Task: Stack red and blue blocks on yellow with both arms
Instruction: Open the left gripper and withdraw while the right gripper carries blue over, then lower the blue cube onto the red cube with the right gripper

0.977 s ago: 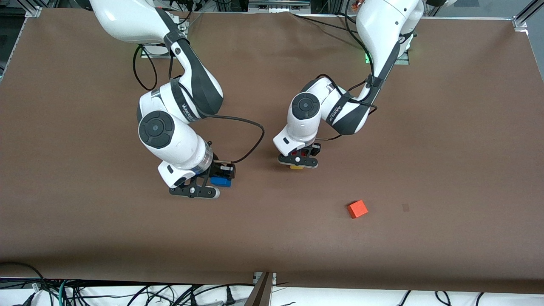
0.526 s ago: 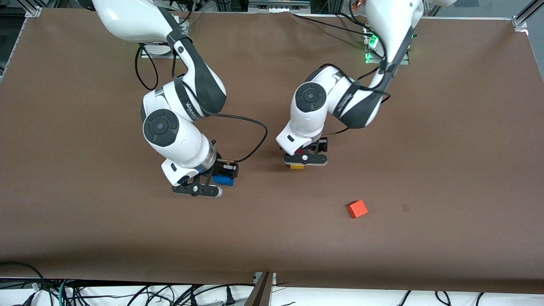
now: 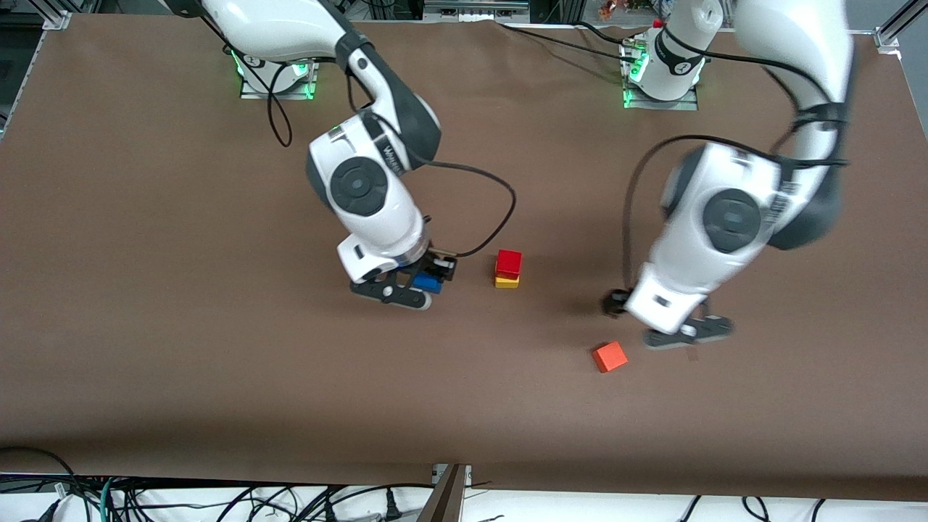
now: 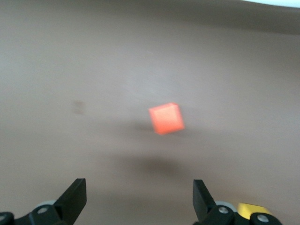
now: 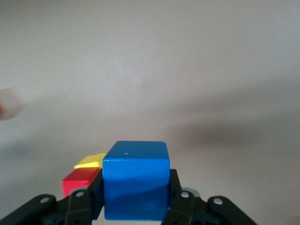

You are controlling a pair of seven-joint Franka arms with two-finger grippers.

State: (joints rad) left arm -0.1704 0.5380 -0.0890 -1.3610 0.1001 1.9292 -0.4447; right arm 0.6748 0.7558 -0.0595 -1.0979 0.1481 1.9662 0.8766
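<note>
Red block (image 3: pixel 509 261) sits on the yellow block (image 3: pixel 507 281), two-high stack mid-surface (image 3: pixel 145 326), roughly square to each other.

Right end effector (image 3: pixel 418 284) pinches the blue block (image 3: pixel 428 283) between its fingers, up in the air over the surface just beside the stack, toward the right arm's end. In the right wrist view the blue block (image 5: pixel 136 186) fills the jaws, with the red block (image 5: pixel 77 181) and yellow block (image 5: pixel 91 161) showing just past one finger; no contact with the stack.

Left end effector (image 3: pixel 687 332) is empty, fingers spread wide, up over the surface near the orange cube (image 3: pixel 610 357), well apart from the stack. Left wrist view: orange cube (image 4: pixel 166 118) lies ahead between the spread fingertips (image 4: pixel 75 194).
</note>
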